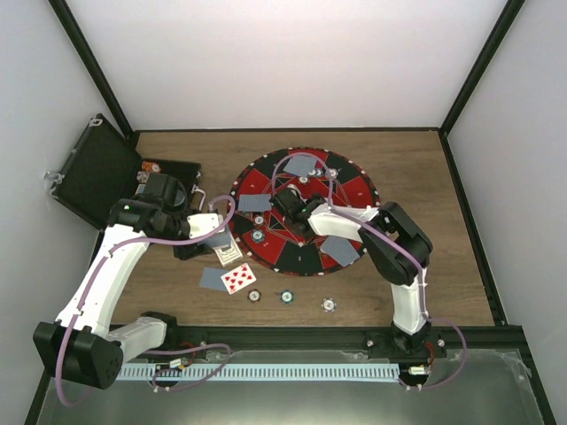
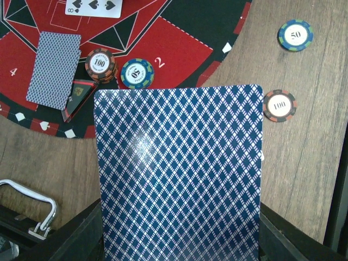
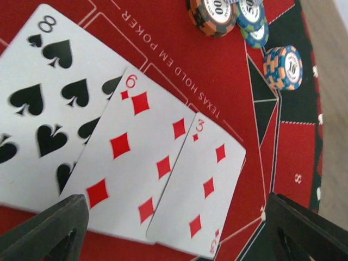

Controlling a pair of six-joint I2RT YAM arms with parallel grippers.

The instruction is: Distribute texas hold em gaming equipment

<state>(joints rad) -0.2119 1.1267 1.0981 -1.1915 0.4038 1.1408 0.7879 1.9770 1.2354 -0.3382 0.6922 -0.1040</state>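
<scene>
Over mat centre: right gripper sits low, fingers spread wide, nothing between them (the cards below lie flat on the mat, not gripped). Under it are three face-up cards, fanned with edges overlapping: 8 of spades, 6 of diamonds, 3 of diamonds, next to the "TEXAS HOLD EM POKER" print. Further out on the mat in that view are an orange stack, a blue stack touching it, and a 10 stack near the rim.

Left gripper is just off the mat's left edge, clamped on a held deck of cards. Its blue lattice back faces the wrist cam and fills most of that view. Past it on the mat: a face-down card, a 100 stack and a 50 chip just beside each other. Off the mat on the table: a 50 chip and a 100 chip, apart.

Top view, table in front of the mat: a grey-backed card touching a red-pipped card, and a row of three chips. Case stands open at far left.
</scene>
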